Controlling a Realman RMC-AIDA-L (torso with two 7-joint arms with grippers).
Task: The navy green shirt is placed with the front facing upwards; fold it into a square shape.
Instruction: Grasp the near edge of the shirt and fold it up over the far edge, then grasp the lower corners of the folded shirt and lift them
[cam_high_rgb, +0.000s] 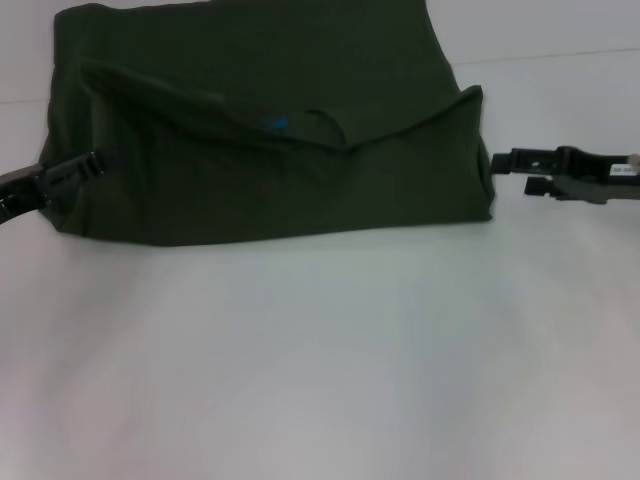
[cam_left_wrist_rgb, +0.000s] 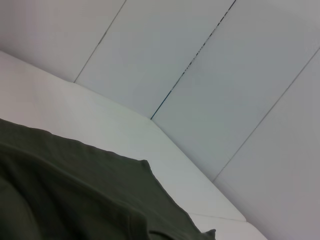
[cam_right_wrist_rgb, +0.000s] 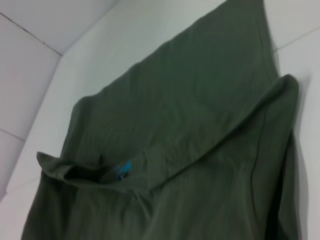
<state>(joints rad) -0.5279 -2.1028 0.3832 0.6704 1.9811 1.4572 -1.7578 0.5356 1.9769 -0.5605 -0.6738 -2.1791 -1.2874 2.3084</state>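
Shirt lies crosswise between two grippers, left one right at the cloth.

Head view: the navy green shirt (cam_high_rgb: 270, 140) fills the upper left and centre of the frame, partly folded, its long axis running left to right, the blue neck label (cam_high_rgb: 272, 124) showing at the collar. The left gripper (cam_high_rgb: 88, 167) sits at mid-left, tips against the shirt's left edge; I cannot tell whether they pinch fabric. The right gripper (cam_high_rgb: 512, 173) waits at mid-right, just clear of the shirt's right edge, fingers wide open and empty. So the left arm looks nearer.
Left wrist view: the shirt (cam_left_wrist_rgb: 75, 195) fills the lower left, on the white table (cam_left_wrist_rgb: 100, 120); no fingers visible.
Right wrist view: the shirt (cam_right_wrist_rgb: 190, 150) runs diagonally across the frame, label (cam_right_wrist_rgb: 122, 170) at lower left.
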